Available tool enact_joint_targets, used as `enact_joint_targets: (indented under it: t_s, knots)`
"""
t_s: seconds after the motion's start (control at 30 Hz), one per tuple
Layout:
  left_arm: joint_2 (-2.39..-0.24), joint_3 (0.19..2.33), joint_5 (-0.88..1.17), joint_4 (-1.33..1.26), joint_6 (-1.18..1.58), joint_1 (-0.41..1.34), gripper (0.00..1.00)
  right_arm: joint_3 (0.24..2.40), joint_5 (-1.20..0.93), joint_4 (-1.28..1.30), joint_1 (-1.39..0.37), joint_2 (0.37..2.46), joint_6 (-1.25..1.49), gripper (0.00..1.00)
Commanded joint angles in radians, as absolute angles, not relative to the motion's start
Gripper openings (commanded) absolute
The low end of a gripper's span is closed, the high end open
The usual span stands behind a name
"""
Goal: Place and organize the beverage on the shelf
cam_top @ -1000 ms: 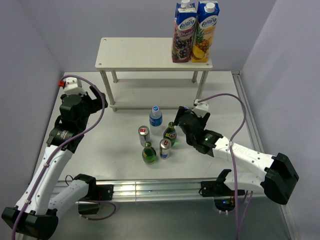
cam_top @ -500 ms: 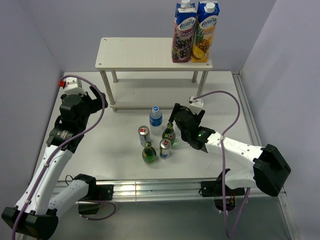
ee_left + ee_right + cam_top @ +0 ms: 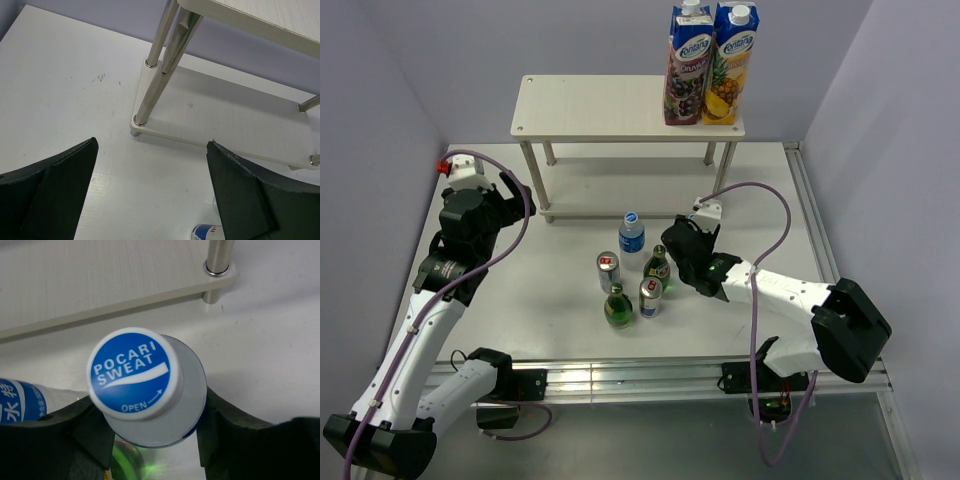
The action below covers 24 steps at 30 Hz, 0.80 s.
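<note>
My right gripper (image 3: pixel 672 246) (image 3: pixel 150 407) is closing on a silver Pocari Sweat bottle (image 3: pixel 150 390) with a blue cap, one finger on each side of its shoulder. The top view hides this bottle under the gripper. A water bottle (image 3: pixel 632 235) (image 3: pixel 20 401), two green bottles (image 3: pixel 658 266) (image 3: pixel 618 308) and two cans (image 3: pixel 608 270) (image 3: pixel 649 296) stand close by. The cream shelf (image 3: pixel 600 108) (image 3: pixel 100 285) stands behind them. Two juice cartons (image 3: pixel 710 65) are on the right end of its top board. My left gripper (image 3: pixel 505 205) (image 3: pixel 152 145) hangs open and empty near the shelf's left legs (image 3: pixel 155 75).
Grey walls close in on the left, back and right. The shelf's lower board (image 3: pixel 225 115) lies bare. A can top (image 3: pixel 207 232) shows at the bottom of the left wrist view. The right arm's cable (image 3: pixel 760 190) loops above the table.
My right gripper slid left and forward into the drinks cluster and its jaws closed in on the Pocari Sweat bottle. The left arm has not moved.
</note>
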State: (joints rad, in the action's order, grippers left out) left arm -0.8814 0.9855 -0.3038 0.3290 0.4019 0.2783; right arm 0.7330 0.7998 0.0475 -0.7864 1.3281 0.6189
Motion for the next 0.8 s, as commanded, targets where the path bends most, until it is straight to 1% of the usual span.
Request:
enact_joint_targets:
  t_s: [0.0,0.03,0.07,0.23,0.37,0.47,0.5,0.57,0.6,0.67,0.7,0.77]
  knots:
    - [-0.867,0.988,-0.291,0.327,0.383,0.275,0.97,0.761,0.853,0.064,-0.778,1.344,0.632,0.52]
    - [-0.867,0.989,-0.291,0.327,0.382,0.275,0.97,0.764,0.845,0.055,-0.778,1.345,0.617,0.35]
    - [-0.865,0.989,-0.291,0.325,0.383,0.275,0.97,0.768,0.847,0.058,-0.776,1.353,0.617,0.01]
    - [-0.865,0.988,-0.299,0.328,0.382,0.273,0.97,0.822,0.882,0.125,-0.776,1.345,0.601,0.0]
    - [-0.864,0.989,-0.308,0.331,0.385,0.275,0.97,0.926,0.905,0.208,-0.776,1.241,0.536,0.0]
    - [-0.862,0.992,-0.313,0.333,0.383,0.275,0.97,1.086,0.885,0.287,-0.776,1.195,0.453,0.0]
    - [-0.864,0.991,-0.314,0.331,0.385,0.275,0.97,1.195,0.871,0.337,-0.776,1.198,0.43,0.0]
    - [-0.862,0.991,-0.319,0.331,0.384,0.273,0.97,1.326,0.845,0.405,-0.778,1.232,0.379,0.0]
    - [-0.862,0.991,-0.319,0.333,0.383,0.275,0.97,1.453,0.833,0.457,-0.779,1.247,0.361,0.0]
    - [-0.861,0.991,-0.322,0.331,0.382,0.275,0.97,1.581,0.802,0.5,-0.779,1.301,0.316,0.0]
    - [-0.864,0.989,-0.324,0.331,0.383,0.275,0.97,1.698,0.789,0.524,-0.784,1.321,0.299,0.0]
    - [-0.867,0.991,-0.327,0.331,0.385,0.273,0.97,1.822,0.75,0.541,-0.785,1.385,0.25,0.0]
